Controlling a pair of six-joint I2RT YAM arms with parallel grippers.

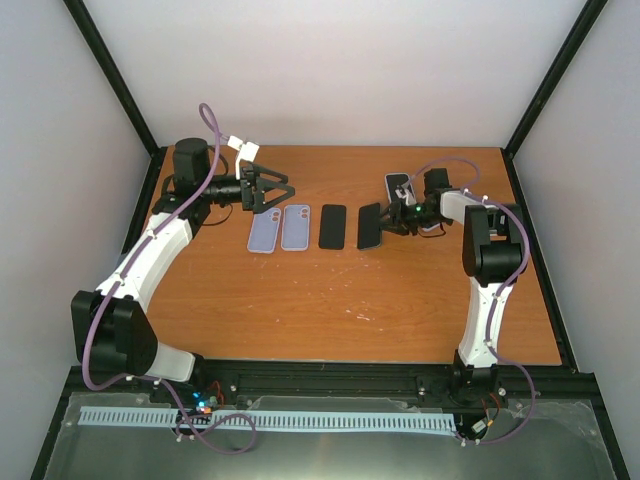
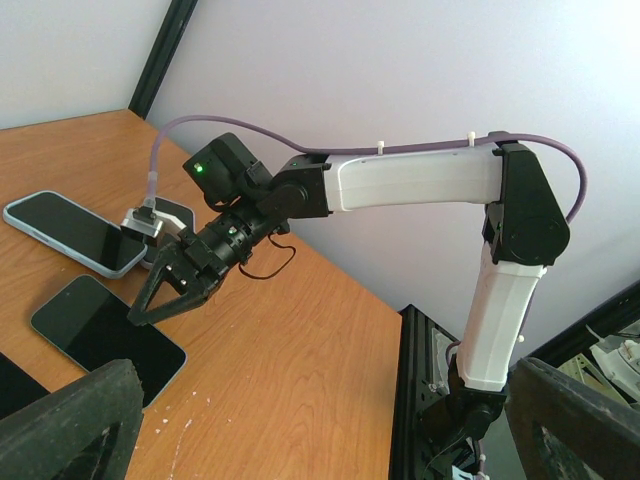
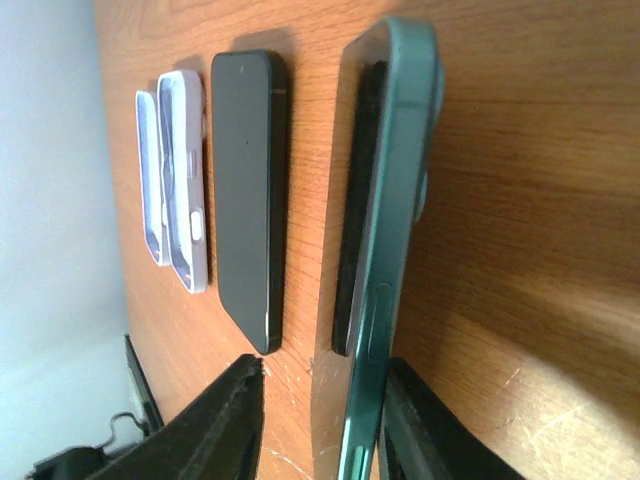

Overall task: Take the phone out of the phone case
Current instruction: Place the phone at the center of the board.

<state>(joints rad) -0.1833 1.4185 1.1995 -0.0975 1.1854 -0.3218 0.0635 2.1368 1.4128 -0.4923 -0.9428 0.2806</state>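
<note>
The right pincer [image 1: 391, 221] stands narrowly parted around the edge of the tilted green-edged phone [image 3: 392, 200]. The black phone [image 3: 352, 250] lies beside it. The left pincer [image 1: 272, 193] hovers wide open.

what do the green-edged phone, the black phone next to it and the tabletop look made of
Green-edged phone: likely a glass face, glossy; mirror-like reflections, rounded edges.
Black phone: smooth glossy face, probably glass; edge band catches light, metal or plastic unclear.
Tabletop: wood or wood-look laminate, satin; streaked grain, soft reflections.
</note>
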